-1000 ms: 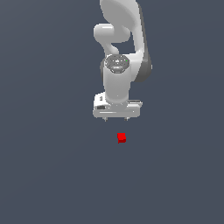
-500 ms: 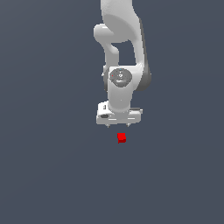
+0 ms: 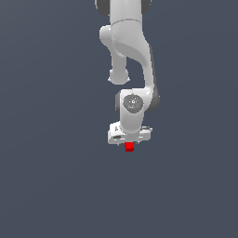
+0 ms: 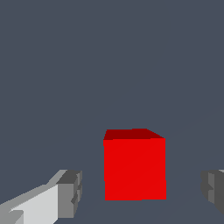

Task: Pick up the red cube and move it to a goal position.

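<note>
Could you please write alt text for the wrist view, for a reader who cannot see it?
A bright red cube sits on a plain dark grey surface, framed between the two open fingers of the gripper. Gaps show on both sides, so neither grey fingertip touches it.

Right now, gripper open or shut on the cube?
Open. In the wrist view both fingers stand apart from the red cube, gaps either side.

the red cube [image 4: 134, 168] sits on the plain dark grey bench [image 4: 109, 57], its top face a brighter red than its side. the hand [image 4: 142, 190] is spread wide: one grey fingertip [image 4: 70, 192] on each side of the cube, a clear gap between each and the cube, neither touching.
</note>
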`<state>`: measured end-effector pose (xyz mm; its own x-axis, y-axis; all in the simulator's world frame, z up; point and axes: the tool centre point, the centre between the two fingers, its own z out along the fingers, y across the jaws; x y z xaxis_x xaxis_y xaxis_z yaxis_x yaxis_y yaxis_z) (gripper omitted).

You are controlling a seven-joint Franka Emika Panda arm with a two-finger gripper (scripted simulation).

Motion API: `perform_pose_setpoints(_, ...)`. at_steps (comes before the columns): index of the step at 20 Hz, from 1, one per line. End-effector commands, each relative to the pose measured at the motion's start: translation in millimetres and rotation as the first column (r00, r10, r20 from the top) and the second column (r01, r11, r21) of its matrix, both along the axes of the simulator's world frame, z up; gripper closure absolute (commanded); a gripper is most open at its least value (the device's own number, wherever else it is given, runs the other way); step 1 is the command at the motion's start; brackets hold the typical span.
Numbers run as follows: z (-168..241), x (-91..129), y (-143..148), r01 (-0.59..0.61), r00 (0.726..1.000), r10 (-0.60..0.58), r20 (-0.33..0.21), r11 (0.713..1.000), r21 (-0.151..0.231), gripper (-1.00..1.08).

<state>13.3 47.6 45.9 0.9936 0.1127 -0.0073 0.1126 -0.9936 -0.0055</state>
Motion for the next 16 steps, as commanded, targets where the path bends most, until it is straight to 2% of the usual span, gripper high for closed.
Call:
perform_pose_setpoints(1,-12.1,3.4,2.8,-0.012,1.0,0.012,0.005,1.0,-0.002,-0.92)
perform_pose_setpoints(9,-26.0,7.9,6.1,-0.025,1.0,0.025,0.008,1.0,-0.005,-0.92)
perform_pose_setpoints(10,-26.0,7.9,6.1,-0.025,1.0,0.025,0.008,1.0,-0.005,1.08)
perform_pose_setpoints(16,-26.0,7.9,6.1,-0.025,1.0,0.025,0.008,1.0,-0.005,1.08)
